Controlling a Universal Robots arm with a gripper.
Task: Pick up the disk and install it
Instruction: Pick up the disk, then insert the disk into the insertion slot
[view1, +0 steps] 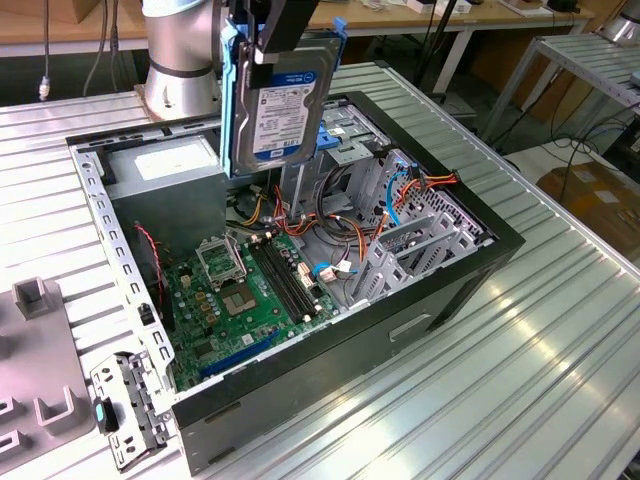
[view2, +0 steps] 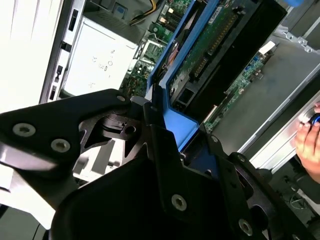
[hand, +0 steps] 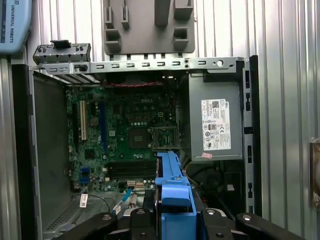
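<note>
Gripper (view1: 283, 48) is pinching the disk (view1: 283, 110) by its blue bracket, jaws pressing in on both sides. Disk is hanging upright w/ its label facing the exterior view's camera, over the open PC case (view1: 440, 290) and clear of the board. Below it, the motherboard (hand: 125, 135) is lying flat inside the case, w/ the grey power-supply box (hand: 210, 125) just beside it. Beyond the case's rim, a grey fixture (hand: 147, 25) is sitting on the ribbed table (view1: 520, 380).

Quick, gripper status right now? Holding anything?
Gripper: shut on the disk, holding it on edge above the open computer case.
</note>
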